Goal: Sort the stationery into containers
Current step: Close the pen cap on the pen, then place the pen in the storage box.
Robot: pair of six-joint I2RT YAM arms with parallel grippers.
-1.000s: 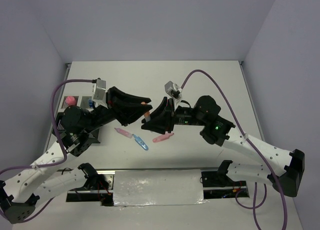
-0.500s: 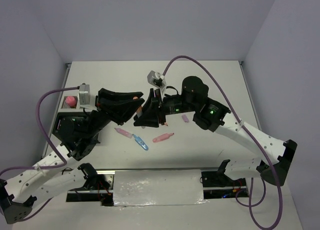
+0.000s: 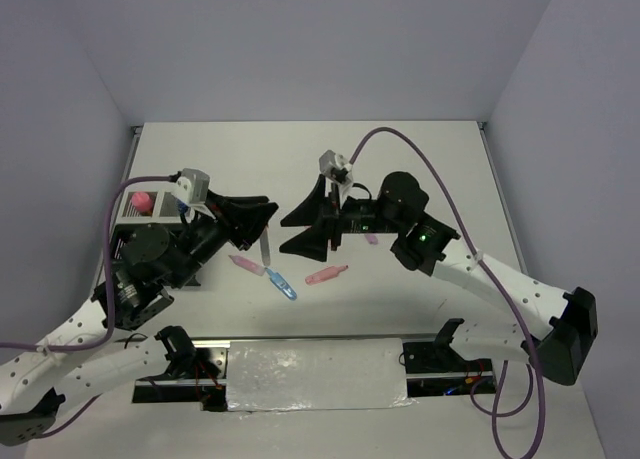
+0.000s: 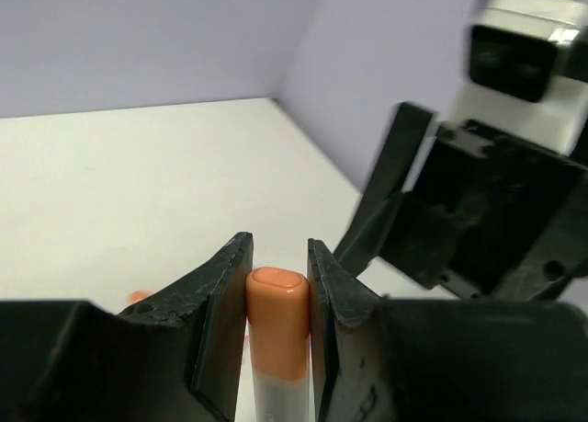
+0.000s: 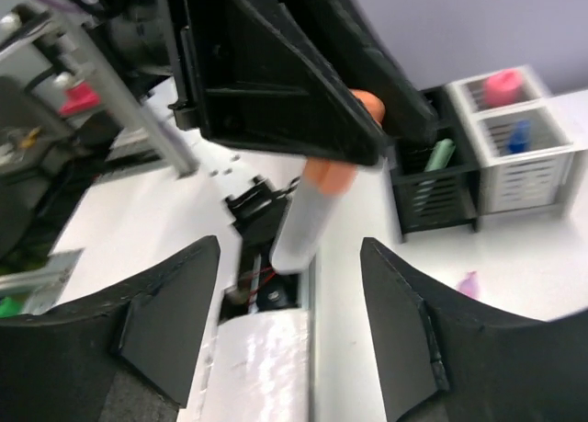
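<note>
The left gripper (image 4: 277, 273) is closed on the orange-capped pen (image 4: 277, 316). In the left wrist view we see both fingers pressing the cap from its two sides, and the grey body runs down out of the frame. In the top view this pen (image 3: 265, 247) hangs near the middle of the frame, above the table (image 3: 300, 159).

Just right of it, the right gripper (image 3: 285, 236) stands wide open and holds nothing. Its fingers (image 5: 156, 335) point toward the pen but do not touch it. In the right wrist view the pen shows above the gap between them.

Lower in the top view, a pink pen (image 3: 245, 266) and a blue pen (image 3: 285, 286) lie end to end just beside each other. A pink tube (image 3: 326, 275) lies to their right, and a small purple piece (image 3: 371, 238) lies near the right arm.

The organizer (image 5: 524, 178) stands at the left edge of the table, partly behind the left arm. Its black compartment holds a green pen (image 5: 436, 155). Its white compartments hold a pink cap (image 5: 503, 86) and a blue item (image 5: 517, 137).

The upper half of the table is bare up to the far edge, where the walls (image 3: 300, 49) begin, and so is its right side. The loose items lie near the middle of the table.
</note>
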